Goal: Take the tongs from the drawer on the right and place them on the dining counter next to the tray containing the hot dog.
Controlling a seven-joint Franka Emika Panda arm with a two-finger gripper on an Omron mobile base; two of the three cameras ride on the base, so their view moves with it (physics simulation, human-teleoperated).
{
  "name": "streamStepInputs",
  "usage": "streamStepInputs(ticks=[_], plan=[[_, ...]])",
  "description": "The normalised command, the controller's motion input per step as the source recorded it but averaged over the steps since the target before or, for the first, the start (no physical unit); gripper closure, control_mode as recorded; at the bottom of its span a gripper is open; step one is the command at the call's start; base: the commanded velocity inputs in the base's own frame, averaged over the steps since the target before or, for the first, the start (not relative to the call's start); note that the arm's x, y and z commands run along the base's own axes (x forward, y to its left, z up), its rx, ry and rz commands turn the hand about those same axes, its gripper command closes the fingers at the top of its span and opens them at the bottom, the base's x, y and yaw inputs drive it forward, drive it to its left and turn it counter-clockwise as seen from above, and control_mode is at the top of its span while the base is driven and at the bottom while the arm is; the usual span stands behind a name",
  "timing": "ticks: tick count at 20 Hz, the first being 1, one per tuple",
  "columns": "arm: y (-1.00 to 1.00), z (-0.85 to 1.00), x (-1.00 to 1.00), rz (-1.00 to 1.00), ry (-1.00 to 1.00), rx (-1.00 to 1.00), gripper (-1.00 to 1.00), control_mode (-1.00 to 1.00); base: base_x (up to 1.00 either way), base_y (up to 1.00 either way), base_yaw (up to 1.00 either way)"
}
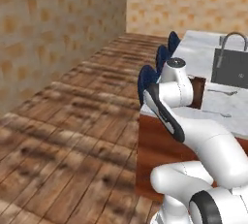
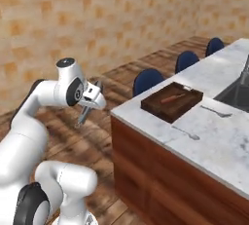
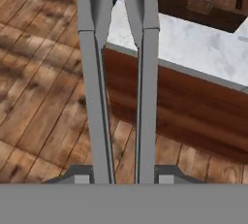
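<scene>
Marbled white-grey stone is topping the large dining counter (image 2: 214,141), whose reddish-brown wooden body is standing on a plank floor (image 1: 72,136) below tan tiled walls. Three dark blue round-backed stools (image 2: 147,80) are lining the counter's far side. A dark sink (image 1: 230,68) with a curved silver tap is sitting in the slab further along. Near the counter's corner, the shallow rectangular dark brown tray (image 2: 171,102) is resting on the stone, with the small reddish-brown hot dog (image 2: 172,98) lying inside it. Two thin silver utensils (image 2: 187,132) are lying on the marble just beside the tray, apart from it. The two-finger gripper (image 2: 90,103) is hanging over the floor, off the counter's corner and apart from the tray, clamping the slim dark grey-silver metal tongs (image 3: 118,72). In the hand view their two narrow arms are running side by side from the fingertips (image 3: 80,173) up across the counter's edge.
</scene>
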Motion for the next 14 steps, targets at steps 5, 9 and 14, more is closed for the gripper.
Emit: streamStepInputs(ticks=[5,9,14], plan=[[0.0,0.0,0.0,0.0,0.0,0.0,1.0,1.0,0.0,0.58,-0.7],[0.0,0.0,0.0,0.0,0.0,0.0,1.0,1.0,0.0,0.64,-0.67],[0.0,0.0,0.0,0.0,0.0,0.0,1.0,1.0,0.0,0.72,-0.63]])
